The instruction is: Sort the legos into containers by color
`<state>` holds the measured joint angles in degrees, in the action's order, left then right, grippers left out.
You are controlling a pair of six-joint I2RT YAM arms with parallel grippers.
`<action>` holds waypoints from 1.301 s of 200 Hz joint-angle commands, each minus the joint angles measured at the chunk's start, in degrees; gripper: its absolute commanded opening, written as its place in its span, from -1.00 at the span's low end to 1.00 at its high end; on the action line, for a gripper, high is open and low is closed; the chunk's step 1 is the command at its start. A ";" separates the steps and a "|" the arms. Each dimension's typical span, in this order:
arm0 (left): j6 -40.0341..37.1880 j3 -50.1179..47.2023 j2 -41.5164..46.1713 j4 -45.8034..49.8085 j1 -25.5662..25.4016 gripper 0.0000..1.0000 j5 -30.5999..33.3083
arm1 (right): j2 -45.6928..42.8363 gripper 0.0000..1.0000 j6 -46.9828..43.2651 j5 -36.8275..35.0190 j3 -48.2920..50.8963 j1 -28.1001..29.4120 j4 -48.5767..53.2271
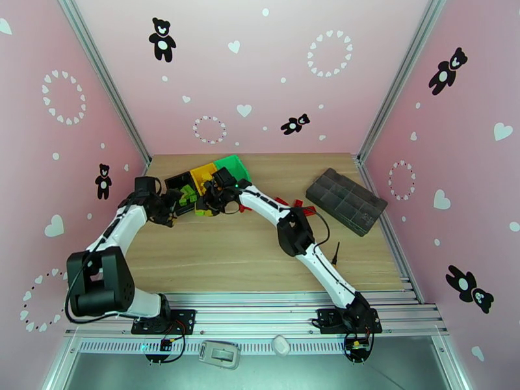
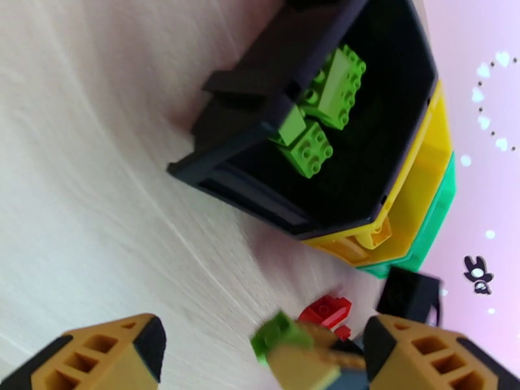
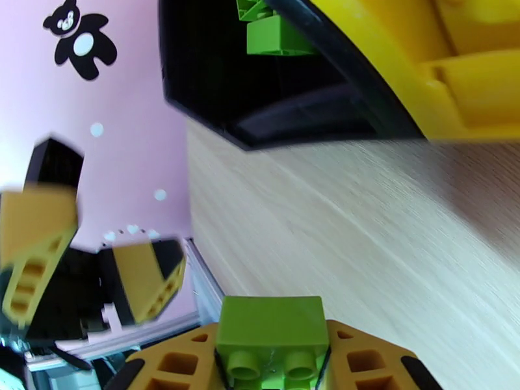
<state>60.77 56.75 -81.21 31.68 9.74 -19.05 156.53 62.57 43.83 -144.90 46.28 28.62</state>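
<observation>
Three joined containers stand at the back left: black (image 1: 174,183), yellow (image 1: 203,171), green (image 1: 234,166). The black one (image 2: 364,190) holds a few light green legos (image 2: 328,82), also seen in the right wrist view (image 3: 276,35). My right gripper (image 3: 272,362) is shut on a light green lego (image 3: 272,329) low over the table, just in front of the black bin (image 3: 214,86). My left gripper (image 2: 260,359) stands open beside it, fingers (image 2: 97,352) wide; the held lego (image 2: 279,331) is off to the side of them. Both grippers, left (image 1: 171,212) and right (image 1: 208,204), are close together.
Red legos (image 1: 286,204) lie on the wood to the right of the bins, one (image 2: 325,311) near my right gripper. A flat dark grey compartment tray (image 1: 346,201) sits at the right. A black pen-like tool (image 1: 335,255) lies near the right arm.
</observation>
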 commanded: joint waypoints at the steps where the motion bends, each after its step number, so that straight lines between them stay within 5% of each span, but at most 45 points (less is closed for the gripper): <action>1: 2.05 -2.32 4.07 0.28 0.28 0.71 0.17 | 3.43 -0.44 7.59 0.88 -5.34 -0.18 -9.68; 25: 2.01 -4.50 7.20 2.05 0.29 0.71 0.12 | 7.68 -0.35 13.42 -0.98 -10.77 -0.07 -16.25; 51: 0.89 -5.42 10.84 5.35 0.36 0.72 0.15 | 12.20 0.20 19.86 -3.24 -16.27 -0.14 -24.47; 81: -0.95 -5.40 14.71 8.78 1.52 0.72 0.24 | 12.34 0.51 20.19 -4.32 -16.72 -0.18 -27.95; 119: -2.25 -4.97 16.78 10.01 3.18 0.73 -0.52 | 10.00 0.46 16.67 -2.99 -16.65 -0.97 -24.70; 170: -5.40 -2.61 14.47 10.51 1.24 0.72 0.87 | -4.99 0.33 -2.27 -7.68 -9.96 -4.82 0.15; 224: -8.36 3.18 4.54 9.45 -14.43 0.64 7.28 | -20.17 0.14 -18.84 -22.31 3.30 -11.53 28.22; 260: -16.94 16.44 -9.52 14.22 -24.97 0.51 11.31 | -32.49 0.07 -25.53 -29.50 21.85 -16.34 31.08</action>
<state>51.42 64.77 -83.55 42.35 -9.76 -12.16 130.58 44.93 21.85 -133.34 31.62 50.19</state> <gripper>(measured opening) 0.775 0.537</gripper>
